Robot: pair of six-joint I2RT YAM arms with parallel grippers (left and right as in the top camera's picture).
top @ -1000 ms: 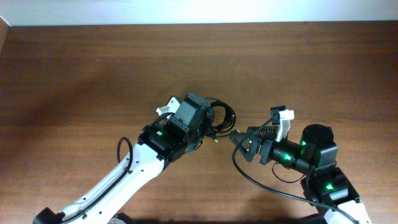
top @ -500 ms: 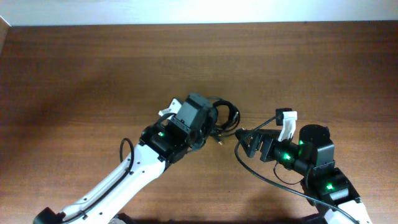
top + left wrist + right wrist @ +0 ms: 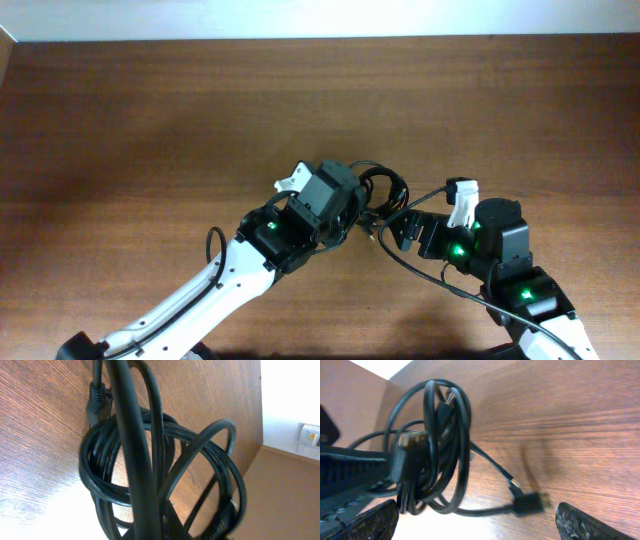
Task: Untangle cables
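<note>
Near the middle of the brown wooden bench (image 3: 150,120), between the two arms, hang the cables (image 3: 380,188). They are thin, black, flexible cords wound into a loose coil of several overlapping loops, glossy in the close views. A moulded black plug (image 3: 95,397) pokes out at the coil's rim in the left wrist view. One thinner lead leaves the coil's lower side and ends in a small black plug with a metallic tip (image 3: 532,502), hanging in the air above the wood. The left arm reaches in from the lower left, its white link slanting up to a black wrist. The left tool (image 3: 352,207) is pressed together on strands of the coil, which run straight toward its own camera. The right arm comes from the lower right, bent at the elbow with green lights showing. The right tool (image 3: 477,522) stands wide apart and holds nothing, its two fingers framing the small black plug and pointing toward the coil. Seen from the right wrist, the coil stands on edge against the left tool, taller than it is wide. The small black plug's long axis runs along the bench, its metal tip pointing away from the coil.
</note>
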